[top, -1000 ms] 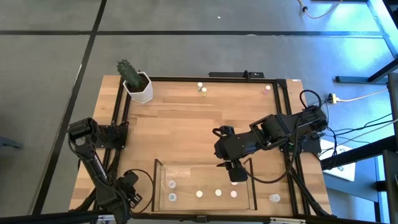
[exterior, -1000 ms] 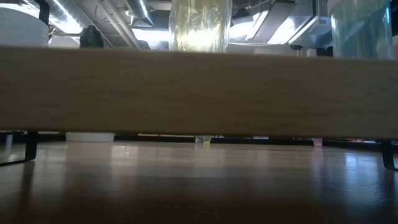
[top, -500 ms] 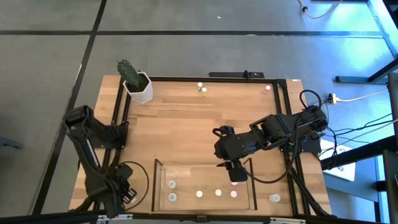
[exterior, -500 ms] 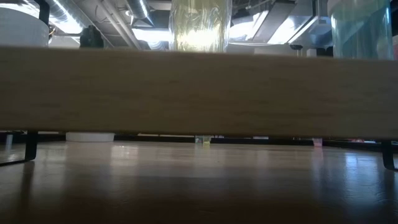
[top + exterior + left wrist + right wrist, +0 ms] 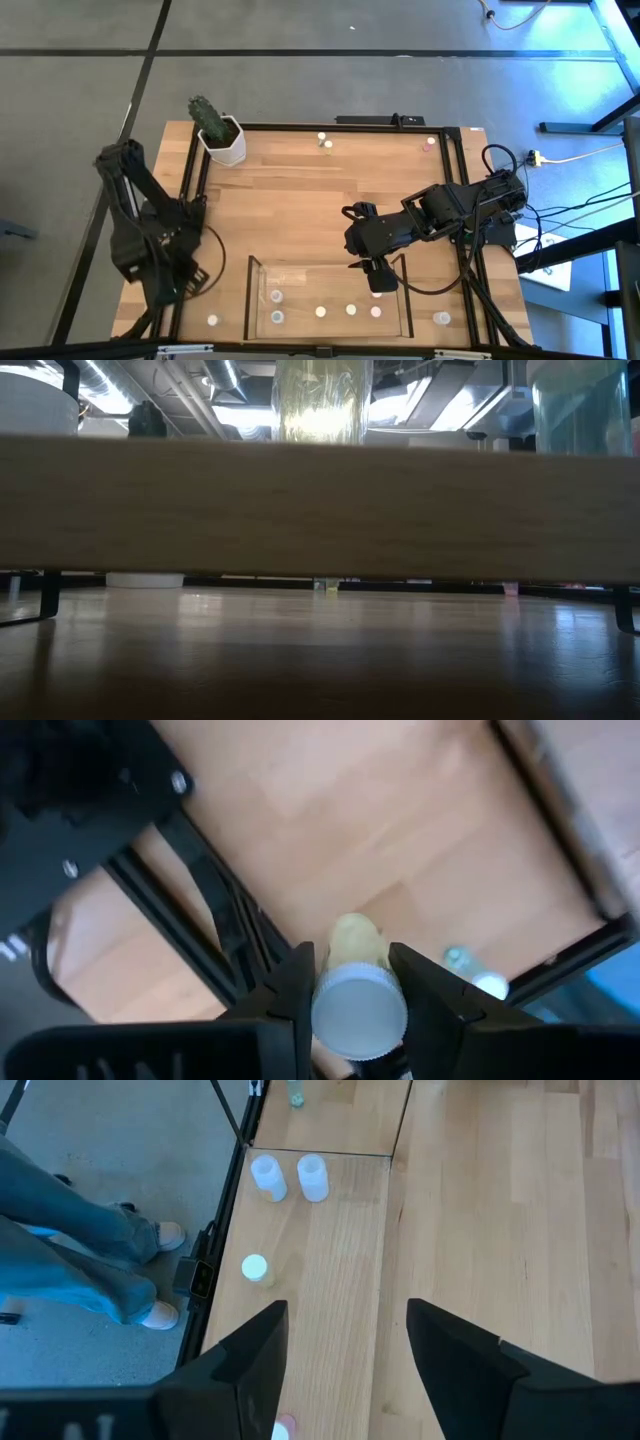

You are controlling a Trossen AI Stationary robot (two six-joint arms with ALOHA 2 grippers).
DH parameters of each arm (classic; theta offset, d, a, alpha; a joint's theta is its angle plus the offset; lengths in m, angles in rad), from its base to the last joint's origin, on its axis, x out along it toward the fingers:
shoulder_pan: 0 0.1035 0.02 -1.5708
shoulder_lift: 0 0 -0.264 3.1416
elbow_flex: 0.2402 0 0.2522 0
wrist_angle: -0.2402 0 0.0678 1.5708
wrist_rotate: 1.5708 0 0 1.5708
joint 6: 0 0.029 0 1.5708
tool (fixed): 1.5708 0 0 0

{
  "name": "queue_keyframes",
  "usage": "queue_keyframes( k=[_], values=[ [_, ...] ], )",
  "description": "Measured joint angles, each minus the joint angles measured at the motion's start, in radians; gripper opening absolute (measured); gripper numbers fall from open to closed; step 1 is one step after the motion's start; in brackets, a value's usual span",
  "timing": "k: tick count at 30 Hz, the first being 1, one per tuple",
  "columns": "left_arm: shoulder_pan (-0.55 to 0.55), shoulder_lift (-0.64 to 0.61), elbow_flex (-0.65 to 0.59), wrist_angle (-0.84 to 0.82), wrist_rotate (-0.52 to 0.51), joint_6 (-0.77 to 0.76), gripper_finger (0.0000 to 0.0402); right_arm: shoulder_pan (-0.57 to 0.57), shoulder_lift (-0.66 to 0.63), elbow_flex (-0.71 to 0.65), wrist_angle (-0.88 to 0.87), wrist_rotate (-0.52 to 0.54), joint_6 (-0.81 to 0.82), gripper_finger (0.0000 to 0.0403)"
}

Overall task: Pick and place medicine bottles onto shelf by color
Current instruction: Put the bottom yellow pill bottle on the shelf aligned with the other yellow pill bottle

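Note:
My left gripper [image 5: 352, 960] hangs over the table's left edge, pointing down, shut on a medicine bottle [image 5: 352, 938] with a yellowish body and white cap; in the high view the left arm [image 5: 150, 240] hides it. The shelf [image 5: 252, 300] lies at the near edge with several bottles standing on its floor, such as one bottle [image 5: 321, 311]. Another bottle [image 5: 212, 321] stands on the table left of the shelf. My right gripper [image 5: 378, 275] hovers open above the shelf's right part, over a pinkish bottle [image 5: 376, 293]. My left gripper pinches the bottle between its two fingers at the white cap [image 5: 358, 1012] and the top of the body. The fingers come from above, pointing down. The bottle hangs upright, cap toward the wrist, lifted clear of the table.
A white pot with a cactus [image 5: 222, 135] stands at the far left corner. A black frame [image 5: 190, 200] rims the tabletop. Bottles [image 5: 441, 318] stand at the far edge [image 5: 322, 137], the far right [image 5: 430, 144] and right of the shelf. A person's legs [image 5: 90, 1250] are beyond the table.
My left gripper has risen from the table's near left corner and drawn toward the left and far edges, staying shut on the bottle, which is lifted clear. The bottle left of the shelf has come into sight where the arm was.

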Motion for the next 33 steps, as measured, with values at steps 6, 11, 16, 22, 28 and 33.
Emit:
queue_keyframes(
  k=[6,11,16,22,28,33],
  values=[
    [0.080,-0.107,0.003,-0.036,-0.088,0.084,0.0099,0.000,0.000,0.000,0.000,0.000,0.000,0.0207],
    [0.210,-0.136,0.069,-0.078,-0.166,0.237,0.0098,0.000,0.000,0.000,0.000,0.000,0.000,0.0207],
    [0.397,-0.135,0.161,-0.093,-0.196,0.464,0.0098,0.000,0.000,0.000,0.000,0.000,0.000,0.0207],
    [0.656,-0.124,0.231,-0.070,-0.202,0.765,0.0098,0.000,0.000,0.000,0.000,0.000,-0.004,0.0207],
    [0.900,-0.054,0.265,0.072,-0.141,1.058,0.0098,-0.002,0.000,0.000,0.000,0.021,0.002,0.0207],
    [1.066,0.048,0.289,0.204,-0.056,1.267,0.0098,-0.001,0.000,0.003,-0.001,0.198,0.057,0.0207]
  ],
)
